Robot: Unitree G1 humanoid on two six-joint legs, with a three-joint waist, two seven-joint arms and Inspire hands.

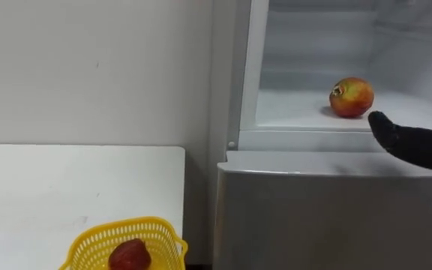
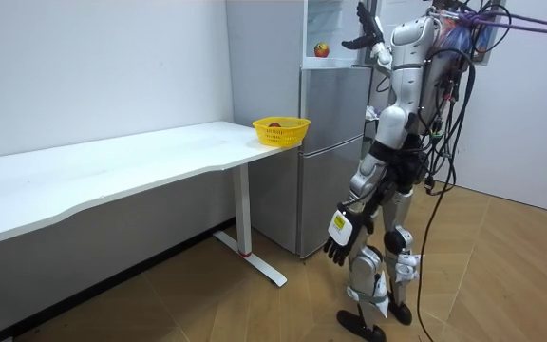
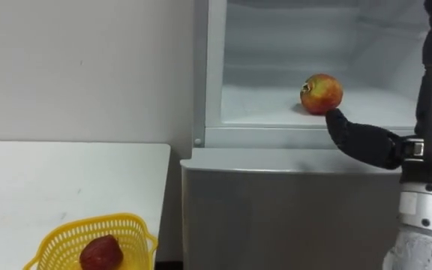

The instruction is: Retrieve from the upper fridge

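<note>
The pomegranate (image 1: 352,97) was round and red with yellow-orange patches, its small dark crown turned to the upper left. It rested on the white shelf (image 1: 291,114) of the open upper fridge (image 1: 306,45), near the shelf's front edge, about midway along.

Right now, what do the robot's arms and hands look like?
The right hand is black with slim fingers, and sits on a silver-grey, ringed metal forearm. The left hand is black too, with a small white tag on its back.
</note>
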